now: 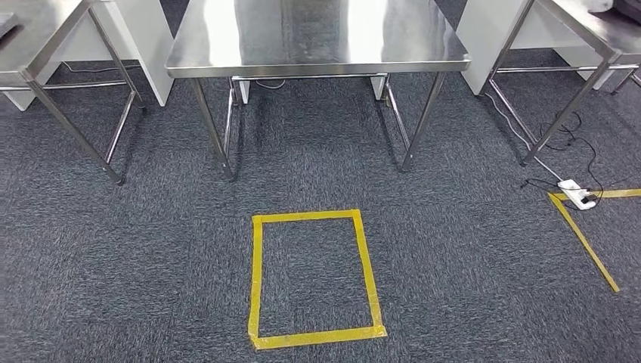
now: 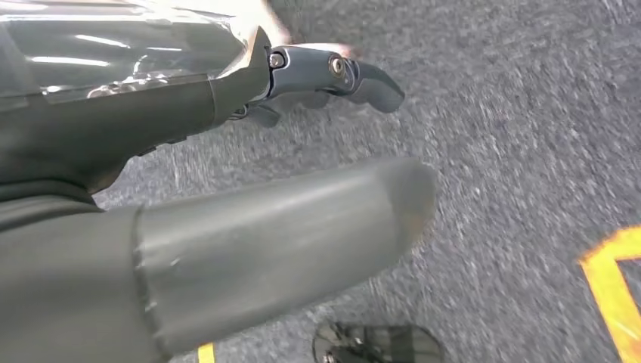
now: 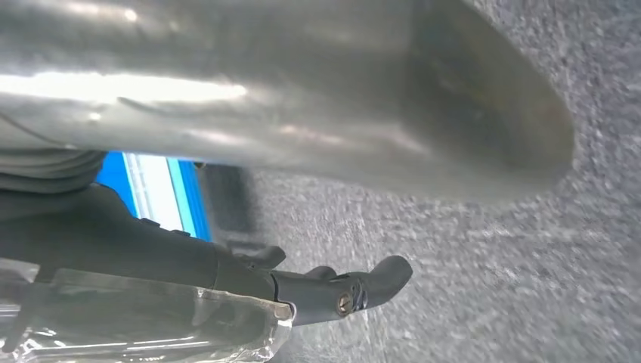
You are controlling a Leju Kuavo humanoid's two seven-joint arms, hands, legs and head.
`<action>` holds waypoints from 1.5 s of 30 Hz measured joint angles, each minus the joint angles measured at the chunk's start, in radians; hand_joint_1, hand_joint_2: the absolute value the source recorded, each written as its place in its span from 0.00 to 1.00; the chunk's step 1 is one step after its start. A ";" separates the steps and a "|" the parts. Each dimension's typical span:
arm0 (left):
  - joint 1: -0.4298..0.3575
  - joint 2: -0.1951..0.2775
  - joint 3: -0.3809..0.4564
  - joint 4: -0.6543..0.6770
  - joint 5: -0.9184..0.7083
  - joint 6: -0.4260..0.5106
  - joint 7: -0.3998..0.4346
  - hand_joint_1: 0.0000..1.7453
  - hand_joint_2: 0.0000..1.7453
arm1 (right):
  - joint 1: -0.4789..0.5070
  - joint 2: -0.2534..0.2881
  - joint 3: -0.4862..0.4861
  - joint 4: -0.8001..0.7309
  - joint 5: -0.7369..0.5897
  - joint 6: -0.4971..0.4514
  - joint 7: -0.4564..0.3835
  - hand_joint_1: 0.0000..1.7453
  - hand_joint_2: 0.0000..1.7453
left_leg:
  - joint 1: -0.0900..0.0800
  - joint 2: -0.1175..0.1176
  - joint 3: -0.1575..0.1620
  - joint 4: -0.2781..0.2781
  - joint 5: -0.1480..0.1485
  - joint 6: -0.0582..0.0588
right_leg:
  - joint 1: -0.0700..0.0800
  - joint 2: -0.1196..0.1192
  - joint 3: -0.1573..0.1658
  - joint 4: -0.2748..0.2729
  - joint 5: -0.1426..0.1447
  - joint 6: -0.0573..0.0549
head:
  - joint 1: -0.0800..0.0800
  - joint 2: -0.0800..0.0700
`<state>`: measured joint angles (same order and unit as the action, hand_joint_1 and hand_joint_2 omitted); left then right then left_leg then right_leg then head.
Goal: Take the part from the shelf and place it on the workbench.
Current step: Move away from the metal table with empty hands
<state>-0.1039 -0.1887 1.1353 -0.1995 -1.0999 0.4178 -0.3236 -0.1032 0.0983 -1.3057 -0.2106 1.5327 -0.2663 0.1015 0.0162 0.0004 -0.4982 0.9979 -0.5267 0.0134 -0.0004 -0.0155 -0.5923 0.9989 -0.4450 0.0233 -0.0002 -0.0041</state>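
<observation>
Start at the left. A steel table (image 1: 30, 45) stands on the grey carpet (image 1: 151, 265), with only its corner and legs in your head view. Next to it, in the middle and straight ahead of you, stands a wider steel table (image 1: 317, 38) with a shiny top. On the carpet in front of that table, yellow tape makes a box shape (image 1: 256, 272). To the right is a third steel table (image 1: 582, 30). Near its front leg a white power strip (image 1: 576, 194) lies on the carpet with black cords running to it. It rests on the corner of another yellow tape line (image 1: 586, 242).

Now your hands. Your left hand (image 2: 189, 151) hangs over the carpet. Its thick thumb (image 2: 302, 227) and its dark fingers (image 2: 363, 76) are spread apart, with nothing but carpet between them. Your right hand (image 3: 113, 242) is the same: the big thumb (image 3: 302, 91) and the dark fingers (image 3: 370, 283) are apart, and it holds nothing. Behind it is something blue and white (image 3: 159, 189), too blurry to name.

You cannot tell from here where the part is.
</observation>
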 joint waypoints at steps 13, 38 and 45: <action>0.001 0.000 0.000 0.000 -0.001 0.011 0.004 0.00 0.00 | 0.002 0.000 0.006 0.000 0.009 0.003 0.000 0.00 0.00 | -0.017 0.002 -0.013 0.003 0.020 0.020 | -0.013 0.003 -0.001 -0.008 0.035 0.021 | 0.005 0.000; 0.001 -0.005 0.007 0.000 -0.001 0.039 0.031 0.00 0.00 | 0.003 -0.002 0.041 0.000 0.036 0.054 -0.011 0.00 0.00 | -0.017 0.002 -0.022 0.007 0.022 0.018 | -0.015 0.003 -0.008 -0.007 0.041 0.025 | 0.004 0.000; 0.001 -0.006 0.008 0.000 -0.006 0.045 0.037 0.00 0.00 | 0.004 -0.004 0.058 0.000 0.036 0.074 -0.011 0.00 0.00 | -0.008 -0.004 -0.029 -0.011 0.050 0.041 | -0.021 0.003 -0.035 0.044 0.007 0.032 | 0.005 0.000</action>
<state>-0.1028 -0.1947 1.1437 -0.1995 -1.1055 0.4630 -0.2865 -0.0989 0.0947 -1.2479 -0.2105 1.5684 -0.1925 0.0908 0.0081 -0.0035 -0.5275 0.9867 -0.4768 0.0546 -0.0212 -0.0130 -0.6268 1.0433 -0.4385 0.0551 0.0045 -0.0042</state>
